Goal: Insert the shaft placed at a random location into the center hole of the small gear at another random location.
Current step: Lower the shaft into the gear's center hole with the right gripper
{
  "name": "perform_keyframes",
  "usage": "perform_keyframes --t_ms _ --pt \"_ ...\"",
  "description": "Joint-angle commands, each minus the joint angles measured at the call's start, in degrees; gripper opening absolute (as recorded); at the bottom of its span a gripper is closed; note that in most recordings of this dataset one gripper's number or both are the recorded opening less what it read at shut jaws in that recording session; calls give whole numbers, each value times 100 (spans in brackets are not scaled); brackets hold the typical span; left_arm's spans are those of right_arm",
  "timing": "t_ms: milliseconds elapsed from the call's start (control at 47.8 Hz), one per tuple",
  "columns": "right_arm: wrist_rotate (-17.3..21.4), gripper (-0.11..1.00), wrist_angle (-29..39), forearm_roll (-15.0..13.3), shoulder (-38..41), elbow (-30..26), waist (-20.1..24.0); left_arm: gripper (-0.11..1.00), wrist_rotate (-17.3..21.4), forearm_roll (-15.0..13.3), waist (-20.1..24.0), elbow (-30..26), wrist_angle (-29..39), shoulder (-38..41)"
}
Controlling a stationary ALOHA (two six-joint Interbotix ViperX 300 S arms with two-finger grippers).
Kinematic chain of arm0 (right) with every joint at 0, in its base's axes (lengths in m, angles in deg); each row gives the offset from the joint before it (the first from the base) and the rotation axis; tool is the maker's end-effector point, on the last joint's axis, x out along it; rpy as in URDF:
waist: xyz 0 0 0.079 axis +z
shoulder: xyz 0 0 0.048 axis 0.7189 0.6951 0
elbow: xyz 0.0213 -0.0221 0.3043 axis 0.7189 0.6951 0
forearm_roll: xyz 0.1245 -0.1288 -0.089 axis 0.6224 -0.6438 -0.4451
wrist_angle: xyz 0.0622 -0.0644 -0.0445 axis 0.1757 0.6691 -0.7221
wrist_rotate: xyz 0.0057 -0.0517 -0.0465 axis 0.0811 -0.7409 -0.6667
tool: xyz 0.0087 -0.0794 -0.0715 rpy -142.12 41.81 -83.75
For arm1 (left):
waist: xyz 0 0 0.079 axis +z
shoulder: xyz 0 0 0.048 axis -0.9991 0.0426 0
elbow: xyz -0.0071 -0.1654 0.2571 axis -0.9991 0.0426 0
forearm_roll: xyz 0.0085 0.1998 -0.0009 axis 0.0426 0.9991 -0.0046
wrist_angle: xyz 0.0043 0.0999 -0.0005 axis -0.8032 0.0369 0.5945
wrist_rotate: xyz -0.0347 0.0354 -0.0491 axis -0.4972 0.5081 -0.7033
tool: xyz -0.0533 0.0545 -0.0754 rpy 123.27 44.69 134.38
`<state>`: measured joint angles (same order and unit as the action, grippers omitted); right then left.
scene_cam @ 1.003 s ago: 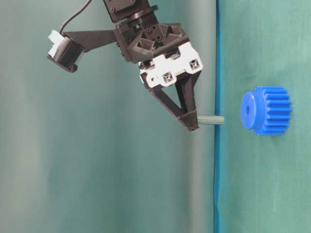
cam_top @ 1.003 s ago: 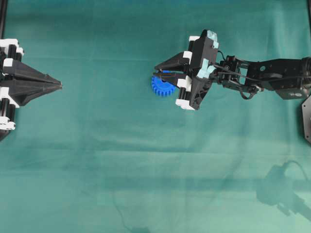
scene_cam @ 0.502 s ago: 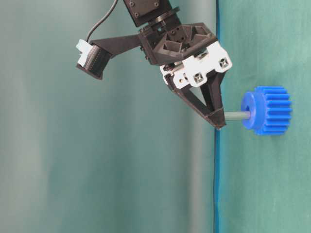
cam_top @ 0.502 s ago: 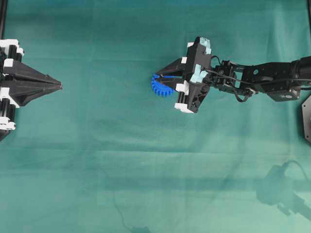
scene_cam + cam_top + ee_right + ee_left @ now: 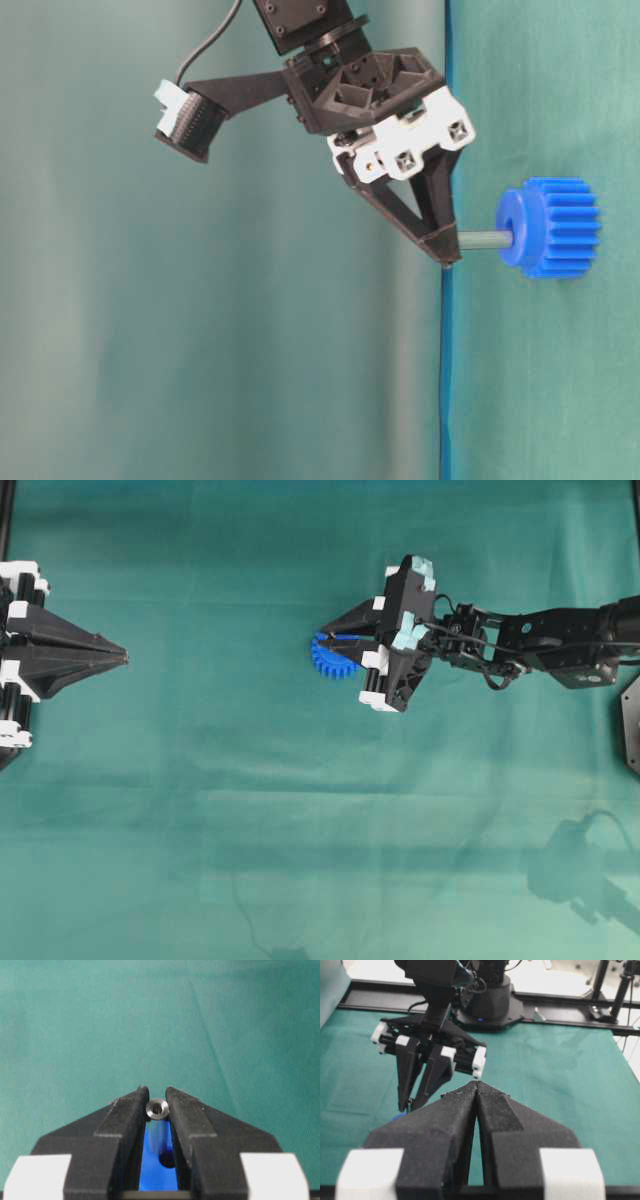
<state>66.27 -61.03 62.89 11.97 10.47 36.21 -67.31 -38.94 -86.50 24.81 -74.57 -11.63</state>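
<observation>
Right claw [image 5: 447, 250] clenched on the shaft [image 5: 484, 240], gripping its upper end. Far end of the shaft meeting the hub of the gear [image 5: 550, 227] at the hole [image 5: 167, 1160]; depth of entry not readable from the side view. Gear flat on the green worktop [image 5: 200, 780], near the middle, partly hidden under the claw in the overhead view [image 5: 338, 652]. In the right wrist view, shaft end [image 5: 157, 1108] pinched between the two fingers [image 5: 129, 1110], blue hub directly below.

Left claw [image 5: 122, 657] closed on nothing, parked at the left edge, well apart from the work.

Risks, as a judgement: slight tilt of the shaft against the hole, jamming on a further push; gear loose on cloth, so liable to slide or tip under a sideways load; letting go too soon, with the pin barely seated, leaving it to topple out; pin sticking to a finger and lifting out on retreat.
</observation>
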Motion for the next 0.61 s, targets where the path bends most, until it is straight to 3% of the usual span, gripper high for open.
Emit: perform_keyframes --t_ms 0,585 --pt "-9 15 -88 0 -290 -44 0 0 -9 -9 0 -53 -35 44" --pt "-18 15 -70 0 -492 97 -53 0 -9 0 0 -62 -35 9"
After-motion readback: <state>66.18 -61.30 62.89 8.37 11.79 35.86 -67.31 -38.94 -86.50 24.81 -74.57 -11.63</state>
